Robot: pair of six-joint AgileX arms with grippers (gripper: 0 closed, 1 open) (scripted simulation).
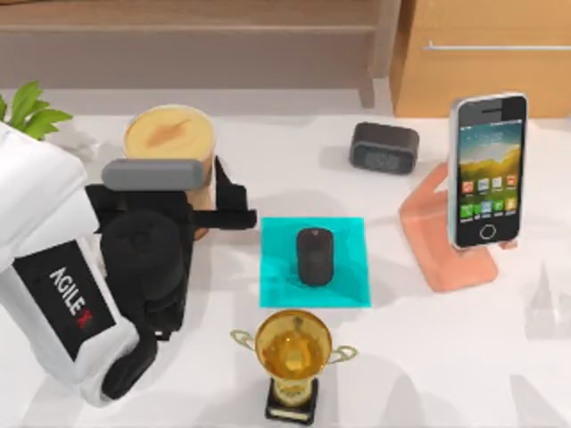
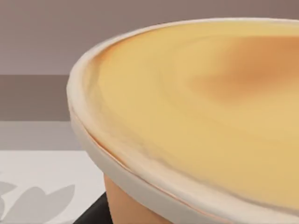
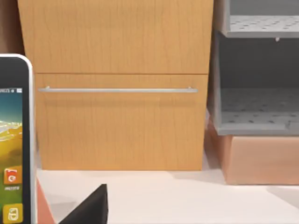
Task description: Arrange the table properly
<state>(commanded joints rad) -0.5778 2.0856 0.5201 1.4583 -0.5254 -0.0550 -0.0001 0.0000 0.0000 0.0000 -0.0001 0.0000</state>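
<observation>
The table (image 1: 428,348), white with a faint grey mottle, spreads across the whole top view and carries everything I am working with. My left arm reaches in from the left side, and my left gripper (image 1: 211,198) sits at the tan cup (image 1: 171,147) with the cream lid, back left of centre. One black finger (image 1: 234,203) shows along the cup's right side, but I cannot tell from here whether the gripper is clamped on the cup or merely around it. In the left wrist view the cup's lid (image 2: 201,116) looms very close, with a black finger just below its rim.

At the middle of the table lies a cyan mat (image 1: 348,276) with a black mouse (image 1: 314,255) resting on it. Just in front of the mat stands a gold trophy (image 1: 293,352) on a black base. Behind the mat is a small dark alarm clock (image 1: 384,147). To the right, a smartphone (image 1: 487,169) leans upright in a salmon stand (image 1: 437,245). A green plant (image 1: 28,109) peeks in at the back left corner.

The right wrist view faces a wooden cabinet (image 3: 121,126) with a metal handle (image 3: 117,89), with the phone's edge beside it. I cannot tell my right gripper's state.
</observation>
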